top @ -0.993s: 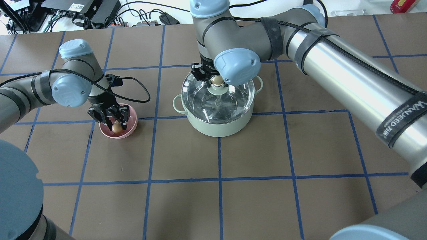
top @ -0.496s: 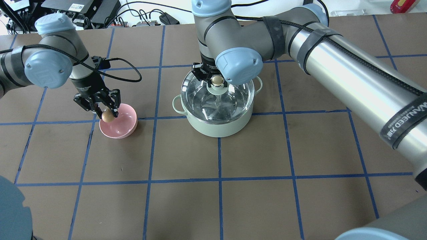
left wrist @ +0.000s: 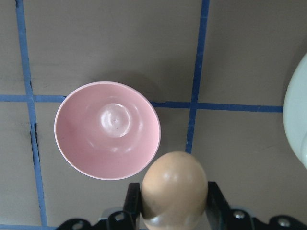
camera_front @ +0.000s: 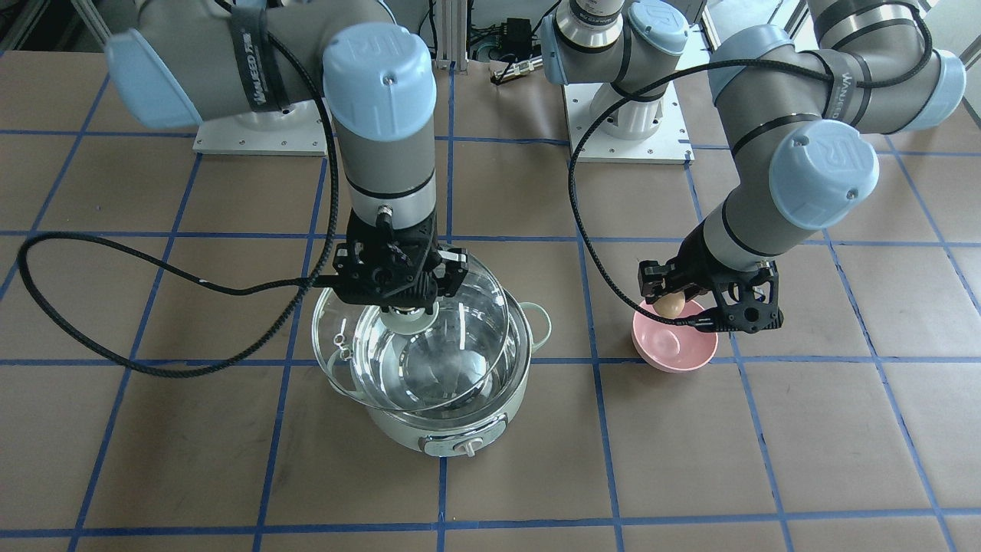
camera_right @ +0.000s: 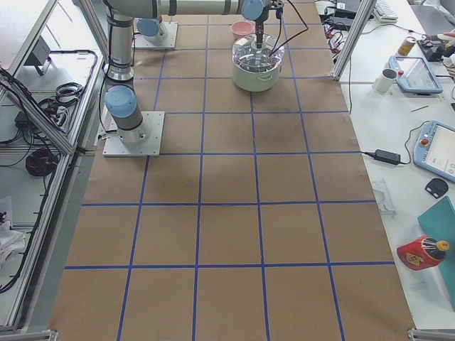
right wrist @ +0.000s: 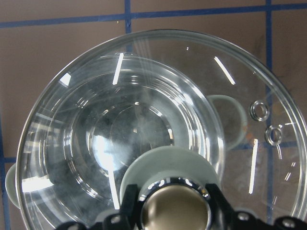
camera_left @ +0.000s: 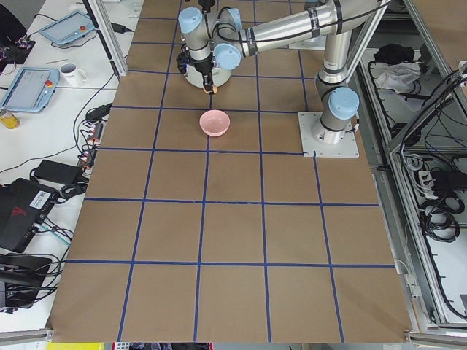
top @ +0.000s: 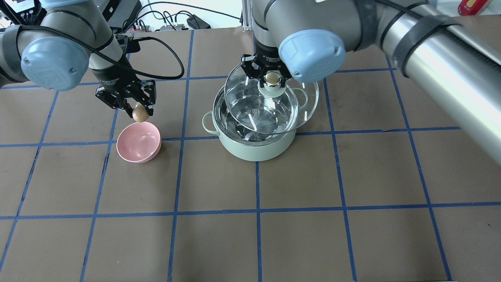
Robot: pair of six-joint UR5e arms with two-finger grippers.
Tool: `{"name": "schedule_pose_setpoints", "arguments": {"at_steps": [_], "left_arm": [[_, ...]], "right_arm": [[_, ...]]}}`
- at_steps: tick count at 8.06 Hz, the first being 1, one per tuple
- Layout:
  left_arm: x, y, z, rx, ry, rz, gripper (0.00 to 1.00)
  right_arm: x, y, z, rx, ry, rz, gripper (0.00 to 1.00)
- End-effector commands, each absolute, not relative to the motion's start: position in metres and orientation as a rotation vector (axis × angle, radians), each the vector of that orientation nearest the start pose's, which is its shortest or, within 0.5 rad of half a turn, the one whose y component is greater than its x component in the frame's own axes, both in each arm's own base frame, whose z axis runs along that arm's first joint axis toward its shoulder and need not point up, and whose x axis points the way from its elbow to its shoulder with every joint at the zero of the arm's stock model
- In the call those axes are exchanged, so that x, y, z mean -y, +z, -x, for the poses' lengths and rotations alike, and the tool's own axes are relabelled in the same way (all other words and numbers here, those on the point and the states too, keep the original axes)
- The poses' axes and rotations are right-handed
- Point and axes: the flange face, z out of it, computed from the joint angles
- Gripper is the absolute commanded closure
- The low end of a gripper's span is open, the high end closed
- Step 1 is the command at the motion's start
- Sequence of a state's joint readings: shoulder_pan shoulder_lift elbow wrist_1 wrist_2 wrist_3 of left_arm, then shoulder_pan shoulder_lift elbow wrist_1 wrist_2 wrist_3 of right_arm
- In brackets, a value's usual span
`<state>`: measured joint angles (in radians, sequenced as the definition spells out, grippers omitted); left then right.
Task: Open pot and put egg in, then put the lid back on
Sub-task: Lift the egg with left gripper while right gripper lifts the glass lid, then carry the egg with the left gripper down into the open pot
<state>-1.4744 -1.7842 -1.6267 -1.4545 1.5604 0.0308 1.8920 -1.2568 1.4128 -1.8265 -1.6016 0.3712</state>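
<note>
The mint-green pot (top: 254,150) stands at the table's middle, its steel inside showing; it also shows in the front view (camera_front: 429,429). My right gripper (top: 273,78) is shut on the beige knob (right wrist: 175,211) of the glass lid (top: 250,105). It holds the lid lifted and tilted above the pot, shifted toward the far right rim. The lid also shows in the front view (camera_front: 429,345). My left gripper (top: 139,112) is shut on the tan egg (top: 139,113) and holds it in the air just behind the pink bowl. The egg shows large in the left wrist view (left wrist: 173,189).
The empty pink bowl (top: 139,141) sits on the table left of the pot, seen also in the left wrist view (left wrist: 108,129). A black cable (camera_front: 153,360) loops over the table beside the pot. Brown table with blue tape grid all round.
My left gripper lifted the egg out of the pink bowl and moved up and back. My right gripper raised the lid off the pot and shifted it toward the far right.
</note>
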Motion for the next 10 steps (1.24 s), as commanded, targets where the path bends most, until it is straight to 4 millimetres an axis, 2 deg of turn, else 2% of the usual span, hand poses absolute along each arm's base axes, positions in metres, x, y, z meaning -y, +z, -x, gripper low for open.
{"name": "schedule_pose_setpoints", "arguments": {"at_steps": [1, 2, 3, 4, 5, 6, 7, 8, 10], "left_arm": [[0.558, 0.375, 0.119, -3.161, 0.191, 0.182, 1.0], [0.552, 0.38, 0.167, -3.183, 0.127, 0.174, 1.0], [0.551, 0.386, 0.208, -3.196, -0.008, 0.246, 1.0], [0.553, 0.381, 0.237, -3.207, -0.076, 0.273, 1.0], [0.548, 0.37, 0.272, -3.21, -0.101, 0.255, 1.0], [0.542, 0.355, 0.315, -3.223, -0.159, 0.255, 1.0], [0.543, 0.327, 0.347, -3.229, -0.182, 0.267, 1.0], [0.536, 0.312, 0.365, -3.225, -0.151, 0.241, 1.0], [0.54, 0.297, 0.365, -3.217, -0.12, 0.231, 1.0]], "right_arm": [[0.541, 0.488, -0.235, -3.146, -0.188, -0.03, 1.0], [0.54, 0.503, -0.198, -3.166, -0.182, 0.015, 1.0], [0.539, 0.512, -0.167, -3.177, -0.163, 0.038, 1.0], [0.543, 0.512, -0.148, -3.182, -0.146, 0.029, 1.0], [0.546, 0.507, -0.141, -3.181, -0.135, 0.053, 1.0], [0.546, 0.505, -0.139, -3.178, -0.136, 0.075, 1.0], [0.546, 0.504, -0.138, -3.186, -0.129, 0.097, 1.0], [0.547, 0.504, -0.137, -3.188, -0.133, 0.124, 1.0], [0.547, 0.504, -0.135, -3.189, -0.127, 0.134, 1.0]]}}
